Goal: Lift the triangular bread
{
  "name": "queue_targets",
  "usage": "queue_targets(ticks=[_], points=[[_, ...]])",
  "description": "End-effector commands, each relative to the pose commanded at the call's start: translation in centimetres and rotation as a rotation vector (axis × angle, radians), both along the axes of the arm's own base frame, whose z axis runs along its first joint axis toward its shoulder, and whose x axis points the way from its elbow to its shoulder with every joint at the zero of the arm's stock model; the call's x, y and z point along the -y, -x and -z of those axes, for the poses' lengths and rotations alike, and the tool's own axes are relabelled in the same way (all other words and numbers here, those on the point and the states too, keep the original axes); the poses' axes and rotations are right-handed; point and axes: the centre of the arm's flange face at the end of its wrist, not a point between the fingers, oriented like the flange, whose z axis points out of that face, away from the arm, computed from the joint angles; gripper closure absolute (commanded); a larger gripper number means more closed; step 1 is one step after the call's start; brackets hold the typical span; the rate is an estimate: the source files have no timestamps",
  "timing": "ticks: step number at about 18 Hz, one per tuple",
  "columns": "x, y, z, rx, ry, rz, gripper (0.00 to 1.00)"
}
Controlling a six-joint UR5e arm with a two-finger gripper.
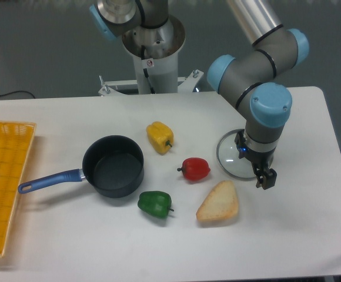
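The triangular bread (219, 203) lies flat on the white table, pale tan with a golden-brown crust, in front of the red pepper. My gripper (264, 178) hangs to the right of the bread and slightly behind it, over the near edge of a glass lid (232, 157). It is apart from the bread. Its dark fingers point down, and from this angle I cannot see whether they are open or shut. Nothing shows between them.
A red pepper (195, 169), a green pepper (155, 204) and a yellow pepper (160, 137) lie left of the bread. A dark pot with a blue handle (113, 166) stands further left. A yellow basket (0, 185) sits at the table's left edge.
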Motion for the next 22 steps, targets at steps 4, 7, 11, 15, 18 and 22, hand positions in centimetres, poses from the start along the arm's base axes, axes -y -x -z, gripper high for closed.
queue_targets(ticks=[4,7,11,15,18,22], points=[[-1.9,1.0,0.1,-0.015,-0.009,-0.035,0.00],[-3.4,1.7,1.1,-0.023,-0.013,-0.045,0.00],[-4.9,1.8,2.6,-0.018,-0.025,-0.144,0.00],[-5.9,0.7,4.3,0.006,-0.022,-0.242,0.00],[-5.8,0.4,4.9,0.019,-0.017,-0.280,0.00],[-5.8,0.3,6.0,0.035,-0.012,-0.332,0.00]])
